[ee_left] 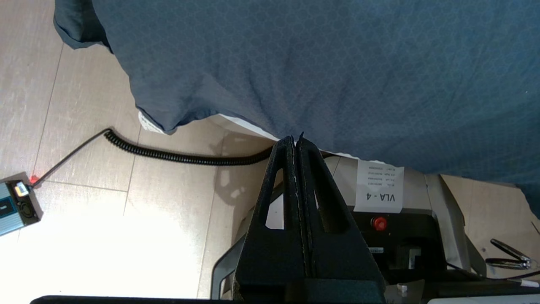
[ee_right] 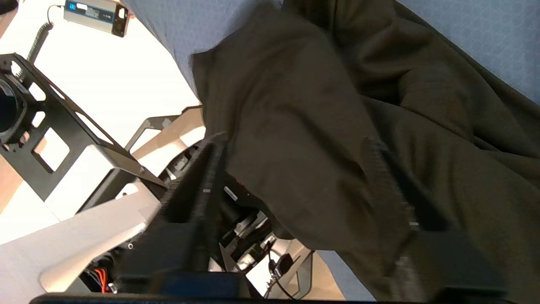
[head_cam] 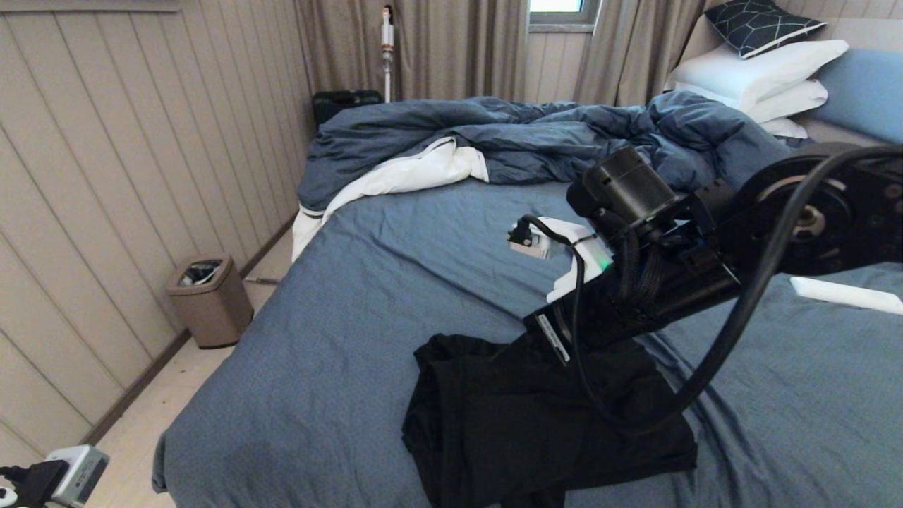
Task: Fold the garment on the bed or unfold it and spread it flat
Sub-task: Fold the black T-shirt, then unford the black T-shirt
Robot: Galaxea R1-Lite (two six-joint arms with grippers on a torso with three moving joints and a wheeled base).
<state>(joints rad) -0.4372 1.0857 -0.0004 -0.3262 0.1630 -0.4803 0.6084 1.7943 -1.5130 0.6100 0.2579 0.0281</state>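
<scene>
The right gripper (ee_right: 295, 169) hangs over the bed, its black ridged fingers (ee_right: 206, 169) spread wide with a fold of the crumpled thin black T-shirt (head_cam: 522, 416) lying loose between them. The shirt sits bunched on the wide bed's slate-blue sheet (head_cam: 367, 296), near its foot. The left gripper (ee_left: 295, 143) is pressed closed, low beside the bed over the pale tiled floor (ee_left: 84, 236).

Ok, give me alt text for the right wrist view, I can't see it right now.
The right gripper is open, its two fingers straddling a fold of the black garment that hangs over the edge of the bed. Robot base and bright floor show beyond the edge.
</scene>
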